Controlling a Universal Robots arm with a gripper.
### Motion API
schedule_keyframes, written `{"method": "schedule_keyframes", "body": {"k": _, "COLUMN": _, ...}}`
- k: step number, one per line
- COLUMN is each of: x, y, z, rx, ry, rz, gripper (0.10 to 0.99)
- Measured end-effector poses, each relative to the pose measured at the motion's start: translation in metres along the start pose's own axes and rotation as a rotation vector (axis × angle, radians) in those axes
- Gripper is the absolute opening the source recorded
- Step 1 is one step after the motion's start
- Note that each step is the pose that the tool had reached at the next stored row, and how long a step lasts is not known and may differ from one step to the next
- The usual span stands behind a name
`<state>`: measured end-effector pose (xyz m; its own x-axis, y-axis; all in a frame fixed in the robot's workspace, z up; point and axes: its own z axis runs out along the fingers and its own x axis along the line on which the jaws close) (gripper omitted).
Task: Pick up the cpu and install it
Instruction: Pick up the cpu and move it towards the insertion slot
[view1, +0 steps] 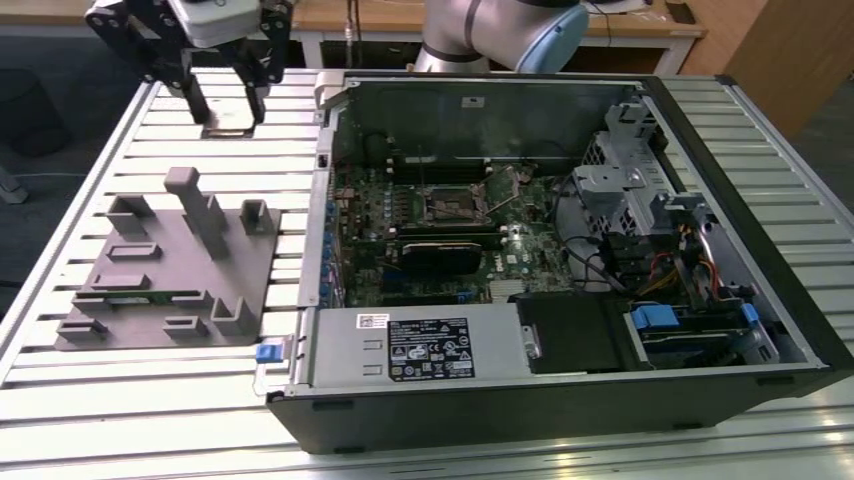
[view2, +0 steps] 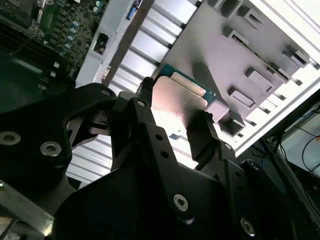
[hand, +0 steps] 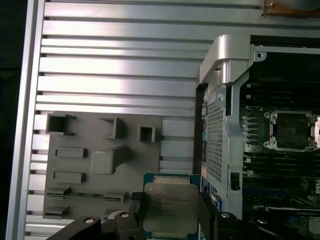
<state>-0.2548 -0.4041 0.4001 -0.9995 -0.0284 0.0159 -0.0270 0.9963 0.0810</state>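
Pickup done: gripper (view1: 230, 122) clamped on cpu (hand: 167, 207), above table (view1: 134, 420) at the exterior view's far left; socket (view1: 445, 205) unfilled.

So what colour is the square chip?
The small square metal chip is silvery, teal-edged; best in the first wrist view.

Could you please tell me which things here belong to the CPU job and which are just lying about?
Job: cpu, gripped in the tool; motherboard socket.
Lying about: grey fixture; slatted table; drive cage.
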Motion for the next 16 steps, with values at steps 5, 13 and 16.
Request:
{"method": "schedule_keyframes", "body": {"k": 5, "x": -0.0183, "y": -0.0005, "z": -0.0003, "rx": -0.001, "ry": 0.0005, "rz": 0.0, "gripper": 0.529}}
{"method": "schedule_keyframes", "body": {"k": 13, "x": -0.0459, "y": -0.0012, "z": -0.0008, "rx": -0.003, "ry": 0.0013, "rz": 0.0, "gripper": 0.529}}
{"method": "schedule_keyframes", "body": {"k": 16, "x": -0.0558, "y": -0.0015, "z": -0.001, "rx": -0.003, "ry": 0.0016, "rz": 0.0, "gripper": 0.529}}
